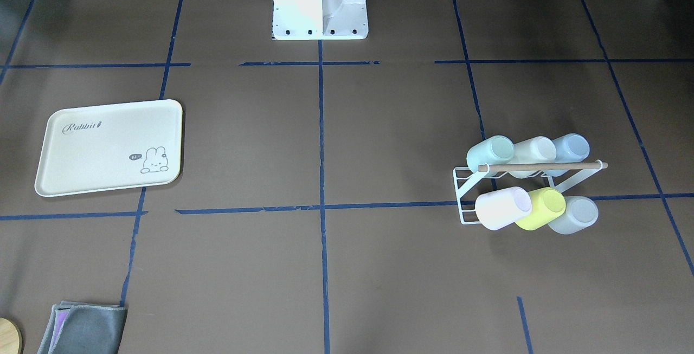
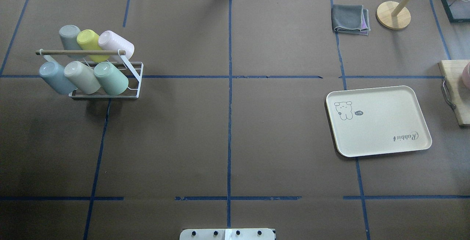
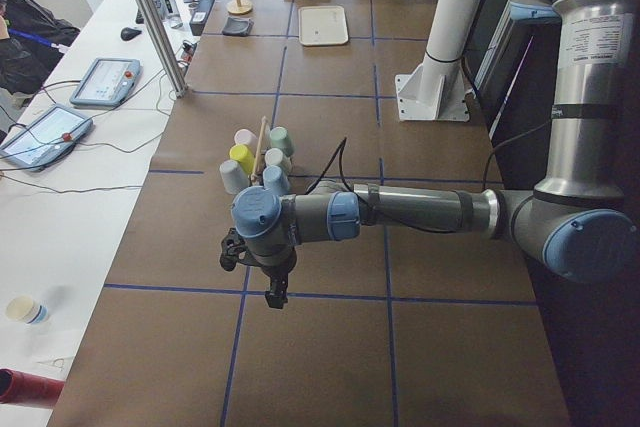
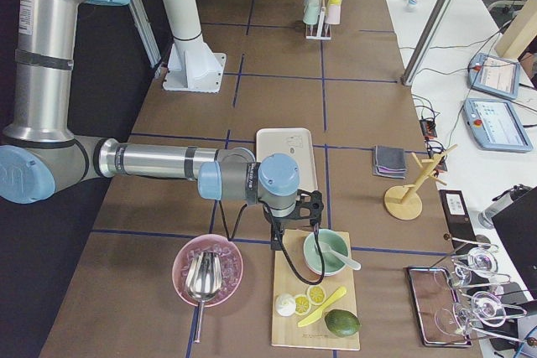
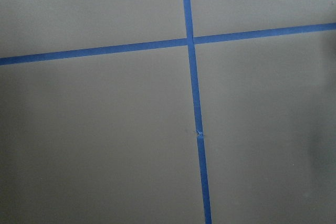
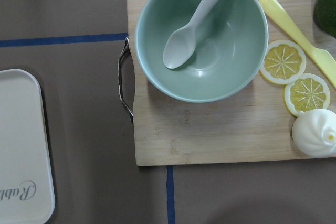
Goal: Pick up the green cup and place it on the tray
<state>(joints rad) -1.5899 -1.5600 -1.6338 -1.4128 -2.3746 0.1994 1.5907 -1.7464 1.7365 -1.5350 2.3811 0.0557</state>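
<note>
Green cup (image 2: pixel 110 79) sits tilted on the rack (image 2: pixel 80 52), a bit further in along the desk from the left claw (image 3: pixel 272 293), so that arm's way nearer. Right claw (image 4: pixel 277 241) hangs out past the tray (image 2: pixel 382 129). Both claws are wide open.

Right wrist view's left edge cuts off the tray (image 6: pixel 23 140).

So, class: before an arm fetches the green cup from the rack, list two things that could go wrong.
1. The green cup sits tight beside the cream cup, close to the wooden bar; a grasp may knock either.
2. It rests on the wire rack; pulling could drag the rack along.
</note>
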